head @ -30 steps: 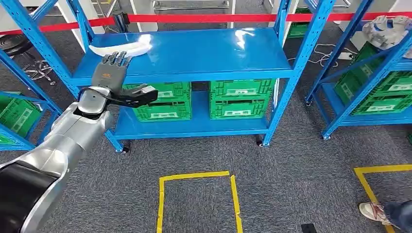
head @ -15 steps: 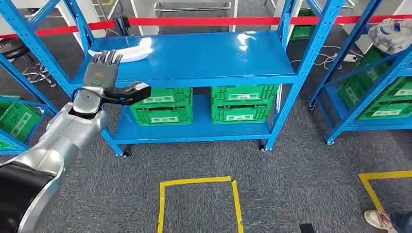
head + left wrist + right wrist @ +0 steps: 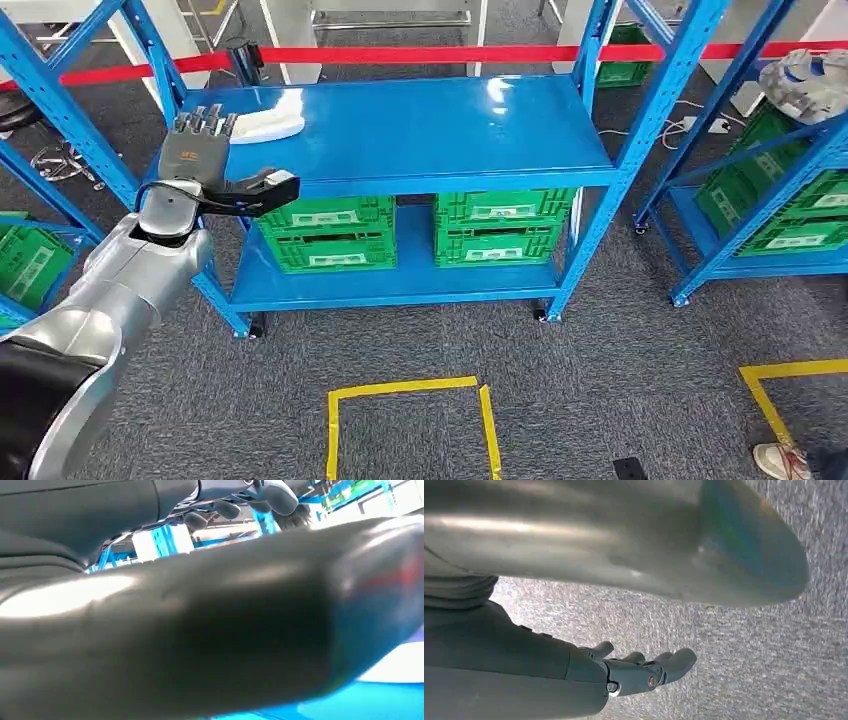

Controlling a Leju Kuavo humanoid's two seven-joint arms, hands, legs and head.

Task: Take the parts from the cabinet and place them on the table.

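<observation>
Two hands are ours to account for: our left hand [image 3: 205,165] reaches to the blue shelf's [image 3: 420,125] front edge, fingers spread and holding nothing, thumb out sideways; our right hand [image 3: 639,672] hangs over grey carpet, loosely open. Just beyond the left fingertips lies the white part [image 3: 268,122] (long axis running across the shelf), so the left hand is nearer. Green crates [image 3: 325,232] below carry white labels, unreadable.

The left hand [image 3: 200,160] has reached farther over the blue shelf [image 3: 420,125]; its fingertips [image 3: 205,118] now lie just beside the white part [image 3: 268,122], thumb still spread. The camera view has shifted.
</observation>
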